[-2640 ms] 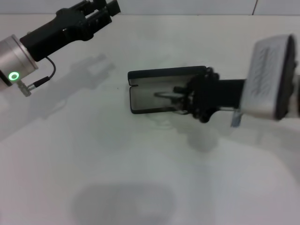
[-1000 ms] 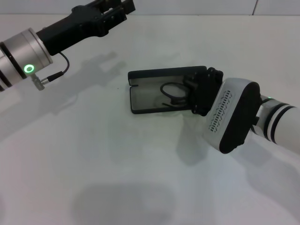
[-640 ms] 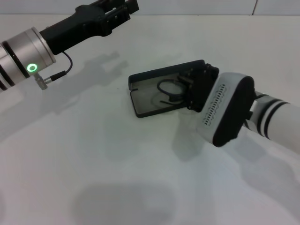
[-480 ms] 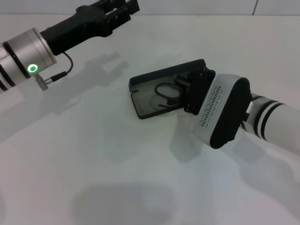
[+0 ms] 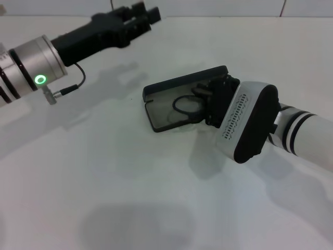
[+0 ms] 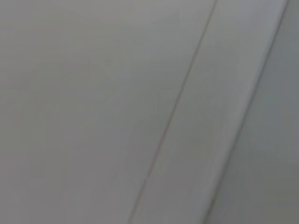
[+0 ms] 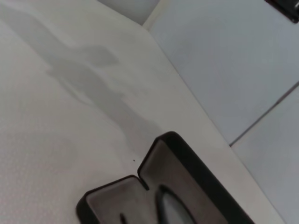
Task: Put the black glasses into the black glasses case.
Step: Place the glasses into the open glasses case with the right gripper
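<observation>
Bare white table point(image 5: 130, 198), pale wall point(image 7: 243, 56)

A white table point(image 5: 130, 172) carries the open black glasses case point(image 5: 166, 112)

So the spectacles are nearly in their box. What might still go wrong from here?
The black glasses lie in the open black glasses case, but the right pincer sits right at them; as it pulls back, it may drag them out or snag a temple arm. The case rests loose on the table, so a nudge from the pincer may slide or turn it. The left pincer hangs far off, giving no support.
</observation>
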You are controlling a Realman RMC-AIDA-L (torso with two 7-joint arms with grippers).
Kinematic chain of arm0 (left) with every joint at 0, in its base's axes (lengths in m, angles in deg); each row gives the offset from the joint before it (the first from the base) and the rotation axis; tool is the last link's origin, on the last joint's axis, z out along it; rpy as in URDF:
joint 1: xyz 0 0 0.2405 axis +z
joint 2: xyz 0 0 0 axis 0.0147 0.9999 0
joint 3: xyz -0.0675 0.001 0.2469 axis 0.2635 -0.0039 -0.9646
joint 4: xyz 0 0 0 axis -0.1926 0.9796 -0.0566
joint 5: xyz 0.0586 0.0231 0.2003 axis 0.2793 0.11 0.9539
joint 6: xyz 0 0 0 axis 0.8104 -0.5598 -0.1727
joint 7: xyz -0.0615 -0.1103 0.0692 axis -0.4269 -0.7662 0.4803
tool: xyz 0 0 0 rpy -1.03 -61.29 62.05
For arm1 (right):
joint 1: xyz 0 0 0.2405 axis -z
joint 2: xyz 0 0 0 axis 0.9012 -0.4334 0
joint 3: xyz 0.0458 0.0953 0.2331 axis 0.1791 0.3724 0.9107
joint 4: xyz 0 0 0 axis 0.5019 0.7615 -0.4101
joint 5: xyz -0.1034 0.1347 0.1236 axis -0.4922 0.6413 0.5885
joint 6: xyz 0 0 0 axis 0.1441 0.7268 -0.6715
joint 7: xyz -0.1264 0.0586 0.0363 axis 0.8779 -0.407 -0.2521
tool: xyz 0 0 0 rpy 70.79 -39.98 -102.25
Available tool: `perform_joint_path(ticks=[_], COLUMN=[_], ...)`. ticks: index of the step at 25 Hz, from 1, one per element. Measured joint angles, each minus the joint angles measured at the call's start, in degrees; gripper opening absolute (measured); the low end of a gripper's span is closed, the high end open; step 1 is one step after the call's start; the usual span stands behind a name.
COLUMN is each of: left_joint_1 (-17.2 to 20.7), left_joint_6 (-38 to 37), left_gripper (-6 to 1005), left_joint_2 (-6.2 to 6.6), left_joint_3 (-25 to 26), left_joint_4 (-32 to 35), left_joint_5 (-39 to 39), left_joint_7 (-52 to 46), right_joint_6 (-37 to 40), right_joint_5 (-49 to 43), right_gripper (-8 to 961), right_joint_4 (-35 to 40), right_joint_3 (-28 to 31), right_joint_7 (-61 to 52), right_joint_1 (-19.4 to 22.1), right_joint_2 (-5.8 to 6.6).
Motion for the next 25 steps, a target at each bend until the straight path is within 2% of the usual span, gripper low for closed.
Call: perform_joint_path(ticks=[2, 5, 8, 20, 22, 25], left_joint_1=[-0.3, -0.9, -1.1, 2.9, 3.4, 4.2], left_joint_6=[-0.1, -2.0, -3.6, -3.1, -3.1, -3.0], left_gripper=[532, 533, 533, 532, 532, 532], left_joint_2=[0.94, 3.1, 4.33, 5.62, 5.56, 5.01], left_joint_3=[-3.7, -12.4, -18.0, -17.4, -16.0, -12.9], left_joint_4=[0.2, 1.5, 3.5, 5.4, 5.4, 5.4], left_joint_5=[0.0, 0.2, 0.5, 3.4, 3.3, 3.3], left_joint_7=[-1.9, -5.2, -8.0, -9.9, -9.7, -9.2], right_joint_6=[0.0, 0.1, 0.1, 0.6, 5.7, 17.5], right_joint_5=[0.5, 1.7, 2.2, 4.6, 5.4, 6.7], right_gripper=[257, 264, 276, 298, 298, 298], right_joint_4=[0.0, -0.1, 0.0, 0.7, 1.0, 1.3], right_joint_3=[0.2, 0.4, 0.4, 1.4, 4.0, 11.1], right_joint_7=[0.0, 0.0, 0.0, -0.1, -0.1, -0.1], right_joint_1=[0.1, 0.1, 0.1, 0.3, 0.4, 1.0], right_joint_2=[0.0, 0.0, 0.0, 0.05, 0.18, 0.23])
